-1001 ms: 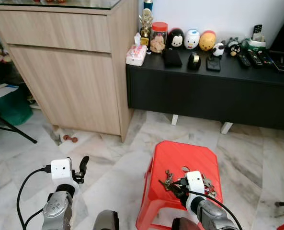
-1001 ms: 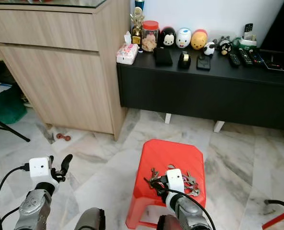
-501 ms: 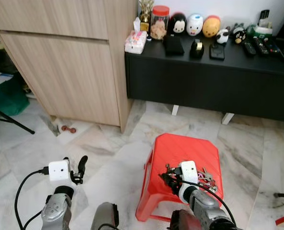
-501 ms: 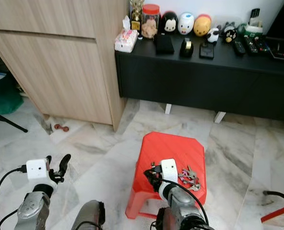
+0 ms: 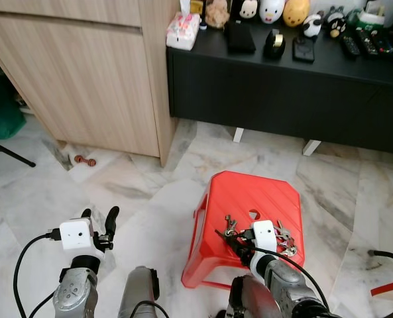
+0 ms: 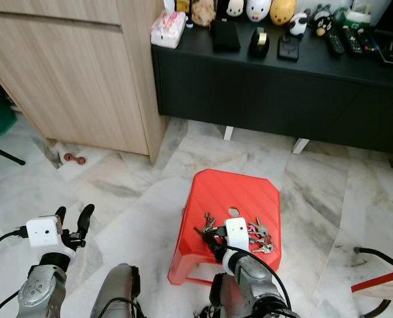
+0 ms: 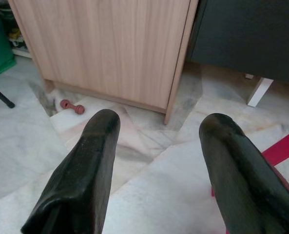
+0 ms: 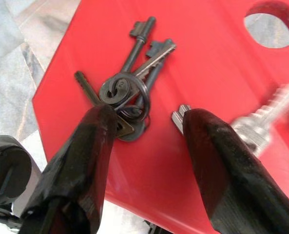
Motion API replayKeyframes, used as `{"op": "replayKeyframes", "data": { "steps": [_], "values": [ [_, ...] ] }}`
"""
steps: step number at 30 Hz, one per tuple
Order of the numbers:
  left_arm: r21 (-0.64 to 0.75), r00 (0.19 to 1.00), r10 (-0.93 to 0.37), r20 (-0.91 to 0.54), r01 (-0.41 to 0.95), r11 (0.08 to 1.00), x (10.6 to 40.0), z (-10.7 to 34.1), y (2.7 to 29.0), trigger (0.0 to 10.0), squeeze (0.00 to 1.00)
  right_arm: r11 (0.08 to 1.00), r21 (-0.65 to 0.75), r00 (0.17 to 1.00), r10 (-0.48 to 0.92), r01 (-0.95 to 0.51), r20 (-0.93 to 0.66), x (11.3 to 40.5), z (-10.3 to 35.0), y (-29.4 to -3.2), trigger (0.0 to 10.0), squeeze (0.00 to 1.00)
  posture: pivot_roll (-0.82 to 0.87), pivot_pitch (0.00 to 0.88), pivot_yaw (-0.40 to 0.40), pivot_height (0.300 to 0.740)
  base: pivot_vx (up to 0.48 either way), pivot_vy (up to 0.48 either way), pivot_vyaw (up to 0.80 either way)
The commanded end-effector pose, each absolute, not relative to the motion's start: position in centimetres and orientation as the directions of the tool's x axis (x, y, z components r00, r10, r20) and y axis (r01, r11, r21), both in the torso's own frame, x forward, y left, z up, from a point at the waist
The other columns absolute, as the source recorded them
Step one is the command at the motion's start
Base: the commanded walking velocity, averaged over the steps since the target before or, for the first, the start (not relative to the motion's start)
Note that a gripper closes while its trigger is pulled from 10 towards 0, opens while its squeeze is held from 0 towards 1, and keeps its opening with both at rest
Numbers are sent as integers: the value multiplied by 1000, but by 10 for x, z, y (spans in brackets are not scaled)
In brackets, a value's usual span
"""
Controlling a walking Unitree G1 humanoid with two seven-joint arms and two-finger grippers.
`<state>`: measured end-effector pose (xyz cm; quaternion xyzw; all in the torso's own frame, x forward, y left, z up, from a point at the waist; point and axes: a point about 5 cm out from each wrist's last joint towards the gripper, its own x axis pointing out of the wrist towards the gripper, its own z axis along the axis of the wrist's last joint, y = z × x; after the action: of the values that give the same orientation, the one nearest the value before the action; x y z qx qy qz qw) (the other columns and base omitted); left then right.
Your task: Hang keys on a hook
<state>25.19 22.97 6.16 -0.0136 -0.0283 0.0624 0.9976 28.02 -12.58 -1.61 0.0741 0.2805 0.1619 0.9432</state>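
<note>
My right gripper (image 8: 144, 122) hangs low over the red stool (image 5: 249, 199), fingers apart. One finger (image 8: 93, 141) covers the edge of the dark keys (image 8: 129, 92), a bunch on a ring lying flat on the seat; whether it touches them I cannot tell. The other finger stands just beside a second, silver bunch (image 8: 261, 122), which is blurred and cut off at the frame edge. From my head, a black finger hides part of the dark keys, which peek out on the left of the wrist's white camera block. My left gripper (image 7: 156, 161) is held over the marble floor (image 5: 136, 192) well apart from the stool, fingers wide apart, facing a wooden cabinet (image 7: 110, 44). A small red dumbbell-shaped thing (image 7: 72, 106) lies by its base.
</note>
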Motion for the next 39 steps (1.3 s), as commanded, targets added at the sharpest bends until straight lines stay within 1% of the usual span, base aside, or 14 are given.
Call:
{"op": "replayKeyframes", "data": {
  "steps": [1,5,8,9,10,11,12,13,30,39],
  "values": [
    [-48,992,123,41,-121,992,248,60,226,10000,0,936,252,789,345,-247,-508,276,-19,-127,10000,0,240,283,-108,619,0,0,0],
    [-56,992,125,30,-123,991,243,63,222,10000,0,932,287,807,340,-222,-483,278,-17,-127,10000,0,243,303,-114,619,0,0,0],
    [-62,990,137,20,-136,989,241,63,222,10000,0,926,293,803,356,-236,-478,277,-18,-126,10000,0,242,313,-121,619,0,0,0],
    [-62,990,139,19,-138,988,240,63,222,10000,0,925,295,803,359,-238,-476,277,-18,-126,7922,0,241,314,-122,619,0,0,0],
    [-63,990,140,19,-139,988,240,63,222,10000,0,925,297,803,360,-238,-476,277,-18,-126,4784,0,242,315,-123,619,0,0,0],
    [-63,990,141,18,-140,988,240,63,221,10000,0,925,296,802,361,-240,-476,276,-18,-127,2157,0,242,314,-124,619,0,0,0],
    [-64,990,143,14,-142,988,239,64,221,10000,0,924,295,801,362,-242,-476,276,-18,-127,1294,0,242,314,-124,619,0,0,0],
    [-64,989,145,12,-144,987,239,64,221,10000,0,924,297,802,363,-242,-475,276,-18,-127,0,0,240,315,-125,619,0,0,0],
    [-67,988,157,7,-156,985,242,68,222,10000,0,918,315,817,368,-242,-444,279,-15,-128,0,0,243,313,-128,619,0,0,0],
    [-62,987,162,7,-161,985,244,69,224,10000,0,925,317,863,326,-207,-387,286,-7,-132,0,0,245,307,-126,619,0,0,0]
  ]
}}
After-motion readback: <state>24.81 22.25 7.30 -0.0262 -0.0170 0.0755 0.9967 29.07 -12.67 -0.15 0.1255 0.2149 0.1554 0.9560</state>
